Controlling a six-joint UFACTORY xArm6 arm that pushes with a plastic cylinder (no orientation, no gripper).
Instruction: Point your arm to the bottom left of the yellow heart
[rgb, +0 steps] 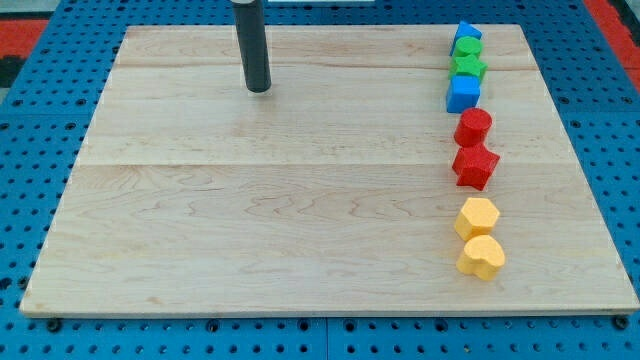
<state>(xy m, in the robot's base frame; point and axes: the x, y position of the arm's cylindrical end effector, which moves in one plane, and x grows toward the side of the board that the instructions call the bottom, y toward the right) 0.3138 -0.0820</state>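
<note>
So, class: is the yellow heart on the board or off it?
On it. The yellow heart rests wholly on the wooden board, near its lower right, touching the yellow hexagon.

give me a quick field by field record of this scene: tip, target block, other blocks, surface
tip: my tip near the view's top, left of centre, touching no block
target: yellow heart at the view's lower right, far from my tip
neighbour: yellow hexagon touching the heart from above
column above: red star, red cylinder, blue cube, green star, green block, blue block
surface: wooden board
</note>
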